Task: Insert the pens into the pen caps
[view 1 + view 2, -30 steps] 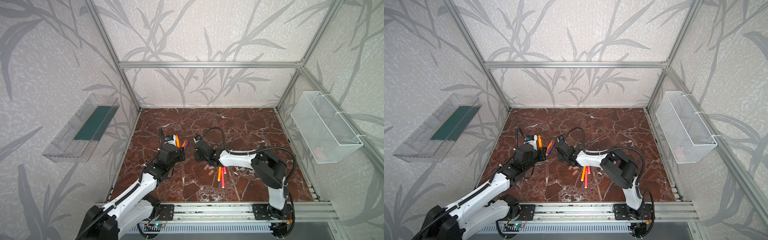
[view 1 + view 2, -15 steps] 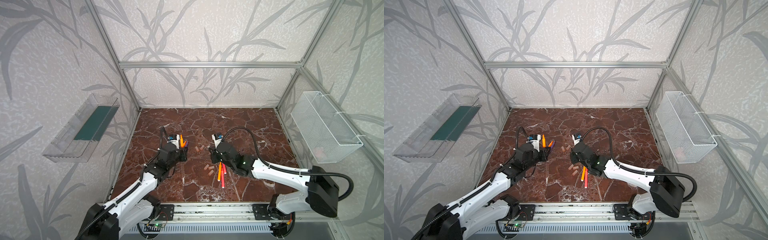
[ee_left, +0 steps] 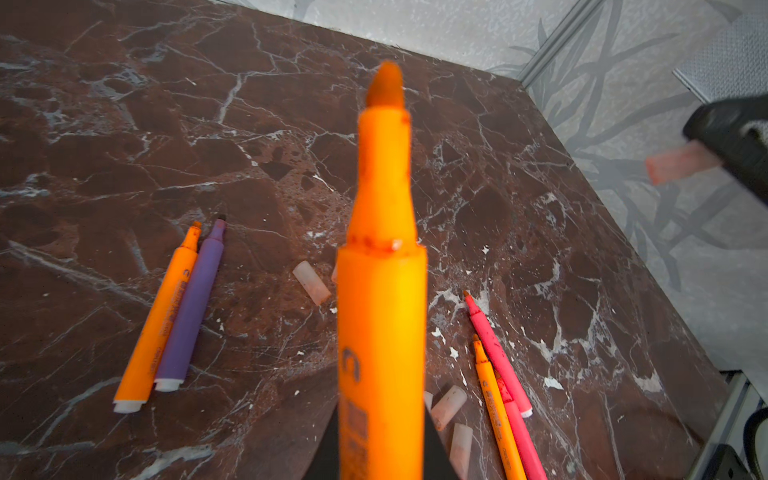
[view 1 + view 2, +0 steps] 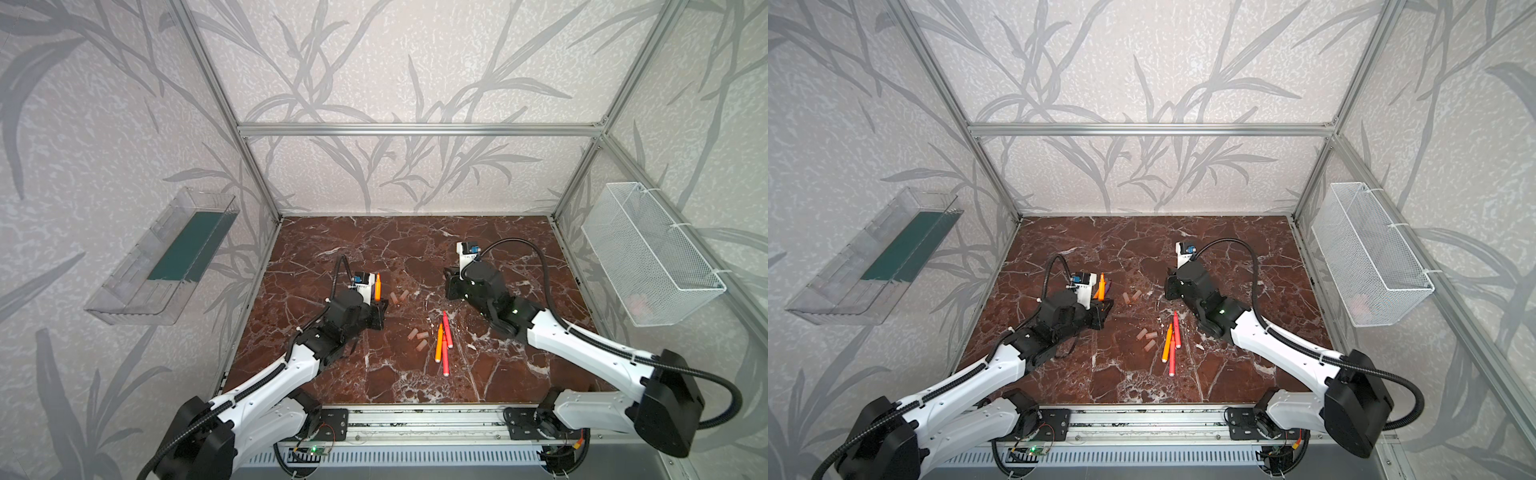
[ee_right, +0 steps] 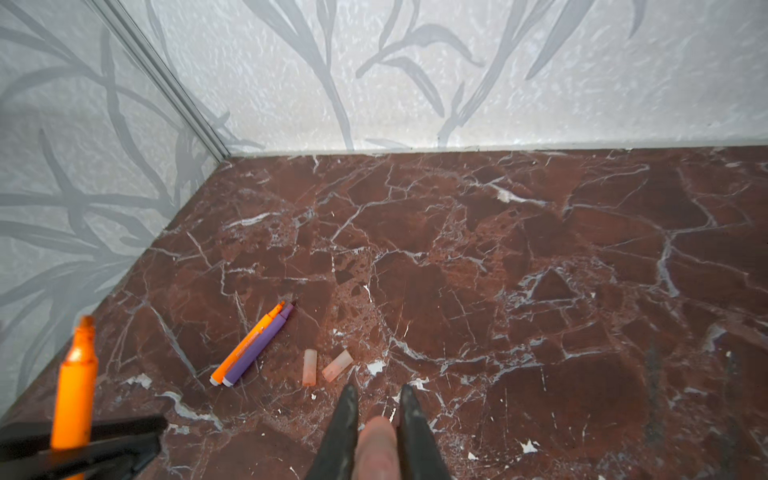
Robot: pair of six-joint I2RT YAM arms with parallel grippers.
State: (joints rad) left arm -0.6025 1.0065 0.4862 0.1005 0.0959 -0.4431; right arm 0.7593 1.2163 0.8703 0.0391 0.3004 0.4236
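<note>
Step in hand: lining up one pen with one cap for joining. Centre left in a top view, the left gripper [image 4: 376, 311] pinches an orange pen [image 4: 377, 286] upright, tip up. Toward the middle, spare caps [image 4: 417, 338] and three spare pens [image 4: 442, 345] lie on the table [image 4: 415, 249]. Centre right, the right gripper [image 5: 377, 409] pinches a cap [image 5: 376, 446], well apart from the tip. The next move probably calls for bringing the cap's open end in line with the tip, then pressing it on squarely.

Orange pen [image 3: 382, 311], purple pen [image 3: 189, 307], pink-red pens [image 3: 494, 349], pinkish caps [image 3: 311, 282], white-veined maroon marble table [image 3: 124, 145]
</note>
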